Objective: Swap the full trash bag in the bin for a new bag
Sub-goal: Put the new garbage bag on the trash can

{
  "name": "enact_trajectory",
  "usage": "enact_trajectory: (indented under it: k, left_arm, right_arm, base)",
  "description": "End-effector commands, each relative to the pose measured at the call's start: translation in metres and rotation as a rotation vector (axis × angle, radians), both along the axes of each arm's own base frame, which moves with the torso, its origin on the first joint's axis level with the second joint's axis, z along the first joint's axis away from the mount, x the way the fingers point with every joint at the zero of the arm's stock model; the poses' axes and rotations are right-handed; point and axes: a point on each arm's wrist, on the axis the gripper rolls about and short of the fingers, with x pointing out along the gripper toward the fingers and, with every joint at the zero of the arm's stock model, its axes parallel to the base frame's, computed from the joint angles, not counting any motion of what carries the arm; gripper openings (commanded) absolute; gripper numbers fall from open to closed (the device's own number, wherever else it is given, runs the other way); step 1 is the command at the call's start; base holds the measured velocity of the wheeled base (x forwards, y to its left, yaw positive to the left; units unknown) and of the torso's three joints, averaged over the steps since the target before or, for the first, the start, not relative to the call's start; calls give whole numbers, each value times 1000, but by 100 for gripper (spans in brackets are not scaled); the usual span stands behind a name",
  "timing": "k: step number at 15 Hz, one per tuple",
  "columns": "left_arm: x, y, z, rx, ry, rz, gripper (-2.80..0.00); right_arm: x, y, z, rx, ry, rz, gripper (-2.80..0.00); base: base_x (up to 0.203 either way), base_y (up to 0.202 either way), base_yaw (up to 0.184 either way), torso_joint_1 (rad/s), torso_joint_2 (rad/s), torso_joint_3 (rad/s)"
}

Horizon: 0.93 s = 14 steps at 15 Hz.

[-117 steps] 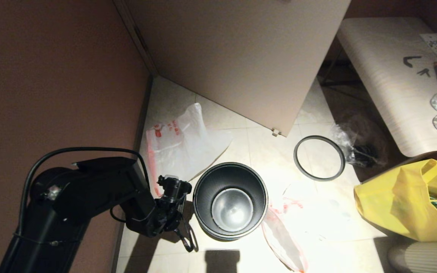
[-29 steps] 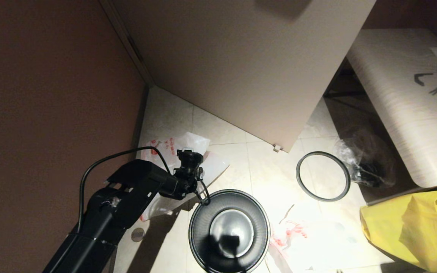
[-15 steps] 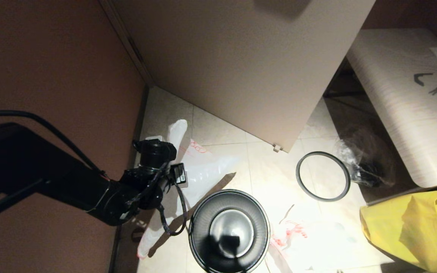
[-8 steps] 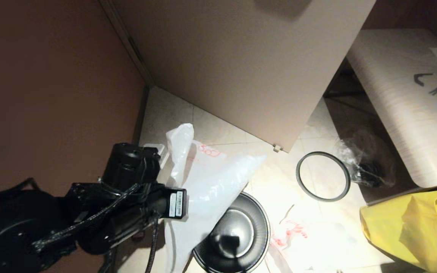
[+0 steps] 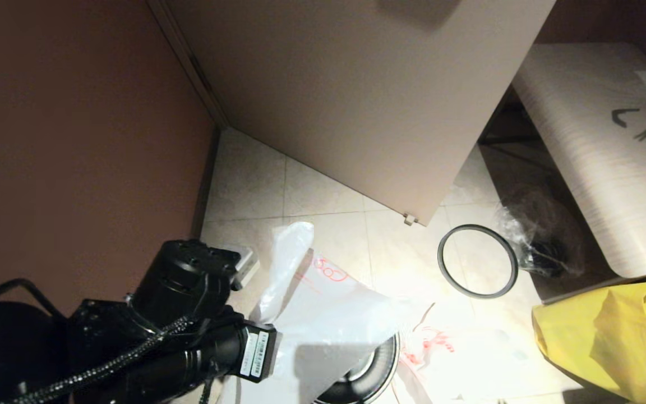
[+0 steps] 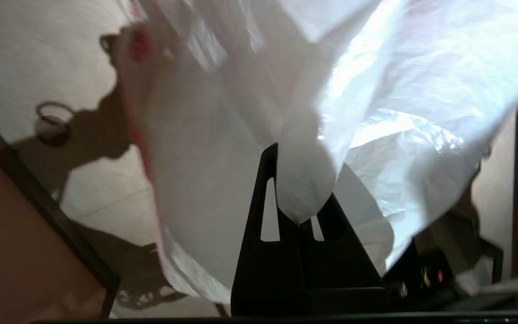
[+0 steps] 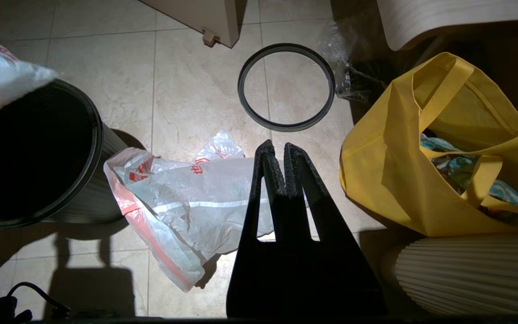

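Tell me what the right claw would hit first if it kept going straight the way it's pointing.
Probably the full trash bag lying on the floor beside the bin: the shut right claw points down over its edge. Depth is unclear, so it may meet bare tile instead.

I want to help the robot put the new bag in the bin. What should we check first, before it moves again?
1. Left hand holding the new bag: ok, shut on a pinch of film.
2. Bin emptied: ok, dark inside, nothing seen in it.
3. Bag over the bin: ok, it hangs across part of the rim.
4. Bag mouth opened up: cannot tell, the film hangs bunched.
5. Rim ring ready: not ok yet, lying on the floor apart from the bin.
6. Right hand free to help: ok, shut and holding nothing, above the old bag.
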Motion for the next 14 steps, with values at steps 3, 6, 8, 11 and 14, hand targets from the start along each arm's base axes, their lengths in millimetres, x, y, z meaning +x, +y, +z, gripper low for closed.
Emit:
enact_trajectory:
  k: [3,6,8,11,14]
  left_arm:
    - [6,-33,-43,149,137,-68,-280]
    - [24,-67,-74,223,227,-46,-280]
    - [42,-92,-91,240,226,-21,-280]
    - [69,-129,-127,297,202,16,-280]
    - [92,-154,-172,370,164,66,-280]
  right_arm:
    - [0,0,0,0,1,0,-280]
    - [0,0,0,0,1,0,-280]
    - [0,0,0,0,1,0,-280]
    - [0,0,0,0,1,0,-280]
    - [0,0,0,0,1,0,-280]
  base:
    - [0,0,0,0,0,0]
    - [0,0,0,0,0,0]
    - [0,0,0,0,0,0]
    - [0,0,0,0,0,0]
    - [0,0,0,0,0,0]
